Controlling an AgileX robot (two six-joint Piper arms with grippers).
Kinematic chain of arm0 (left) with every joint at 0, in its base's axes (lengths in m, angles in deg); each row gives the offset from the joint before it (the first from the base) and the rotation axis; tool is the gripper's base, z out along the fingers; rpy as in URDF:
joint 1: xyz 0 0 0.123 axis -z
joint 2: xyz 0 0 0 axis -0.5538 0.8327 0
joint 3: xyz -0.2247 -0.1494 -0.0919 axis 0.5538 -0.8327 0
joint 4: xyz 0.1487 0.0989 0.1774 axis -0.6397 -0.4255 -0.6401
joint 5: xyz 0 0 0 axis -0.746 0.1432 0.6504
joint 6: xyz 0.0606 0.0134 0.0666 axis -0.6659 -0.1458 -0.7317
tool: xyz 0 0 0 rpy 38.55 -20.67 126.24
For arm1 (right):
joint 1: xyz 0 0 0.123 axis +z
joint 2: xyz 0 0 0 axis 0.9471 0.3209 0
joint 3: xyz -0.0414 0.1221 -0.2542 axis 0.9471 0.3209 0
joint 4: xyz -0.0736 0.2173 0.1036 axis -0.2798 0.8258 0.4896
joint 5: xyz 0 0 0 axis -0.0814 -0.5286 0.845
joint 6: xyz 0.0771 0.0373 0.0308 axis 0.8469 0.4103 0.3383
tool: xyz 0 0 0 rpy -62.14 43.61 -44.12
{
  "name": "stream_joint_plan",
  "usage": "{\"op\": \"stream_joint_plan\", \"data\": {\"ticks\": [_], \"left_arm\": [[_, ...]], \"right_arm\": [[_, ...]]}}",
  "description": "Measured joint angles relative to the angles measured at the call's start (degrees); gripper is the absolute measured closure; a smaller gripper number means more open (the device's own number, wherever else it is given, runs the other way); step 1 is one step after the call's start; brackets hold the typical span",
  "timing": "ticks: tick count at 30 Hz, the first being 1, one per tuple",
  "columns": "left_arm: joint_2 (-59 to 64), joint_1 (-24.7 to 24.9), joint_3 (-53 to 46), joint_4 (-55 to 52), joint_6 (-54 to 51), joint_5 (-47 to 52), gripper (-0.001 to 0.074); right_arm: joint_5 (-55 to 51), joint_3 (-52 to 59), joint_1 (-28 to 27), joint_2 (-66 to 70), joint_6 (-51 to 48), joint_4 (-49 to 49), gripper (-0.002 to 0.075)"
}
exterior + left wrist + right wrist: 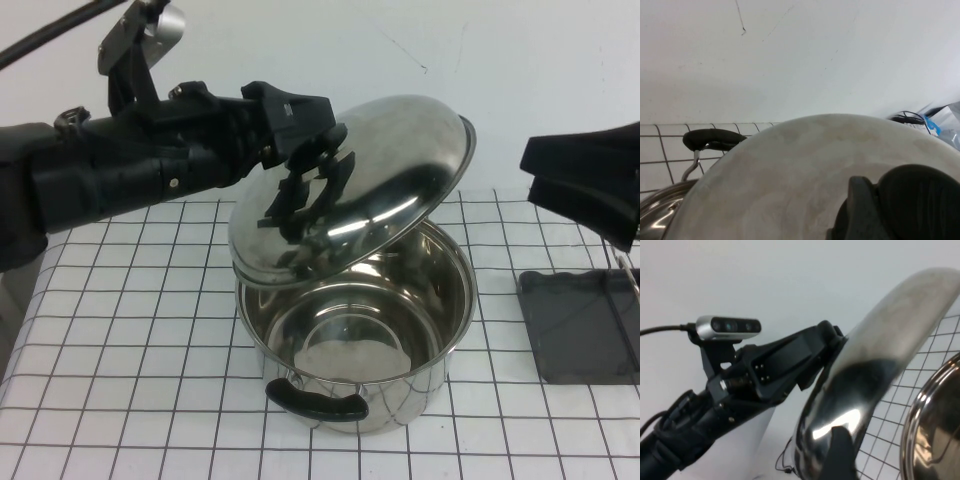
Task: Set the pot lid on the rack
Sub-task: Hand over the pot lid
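Pot (pixel 355 345) empty; left gripper (pixel 305 150) tilts pot lid (pixel 400 170); right gripper (pixel 590 185) above rack (pixel 580 325).

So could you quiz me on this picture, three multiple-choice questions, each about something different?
1. Where is the pot lid?
A. flat on the table
B. tilted above the pot, in the left hand
C. on the rack

2. What colour is the pot handle nearest the camera?
A. black
B. red
C. silver

3. What is the right hand doing?
A. gripping the lid
B. gripping the pot
C. hanging above the dark tray, touching neither

Answers: 1 B, the lid leans over the pot's open mouth with the left hand closed on its knob. 2 A, the handle is plainly black. 3 C, it sits apart at the right edge.
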Motion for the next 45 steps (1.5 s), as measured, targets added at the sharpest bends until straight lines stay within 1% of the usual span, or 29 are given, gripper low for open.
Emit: {"op": "stream_joint_plan", "data": {"ticks": [10,20,33,35,37,42,45], "left_arm": [[0.0,0.0,0.0,0.0,-0.2,0.0,0.0400],[0.0,0.0,0.0,0.0,-0.7,0.0,0.0400],[0.0,0.0,0.0,0.0,-3.1,0.0,0.0400],[0.0,0.0,0.0,0.0,-3.2,0.0,0.0400],[0.0,0.0,0.0,0.0,-3.2,0.0,0.0400],[0.0,0.0,0.0,-0.3,-3.4,-0.3,0.0400],[0.0,0.0,0.0,-0.5,-3.4,-0.5,0.0400]], "right_arm": [[0.0,-6.1,0.8,4.6,4.1,0.0,0.0200],[2.1,-11.3,7.6,11.6,6.4,0.0,0.0200],[2.7,-17.9,10.6,16.2,6.5,0.0,0.0207],[2.9,-18.0,10.8,16.5,6.5,0.0,0.0237],[3.0,-18.1,10.9,16.7,6.5,0.0,0.0286],[2.8,-18.3,11.0,16.8,6.8,0.6,0.0457],[1.9,-18.5,11.3,16.8,6.7,1.1,0.0540]]}}
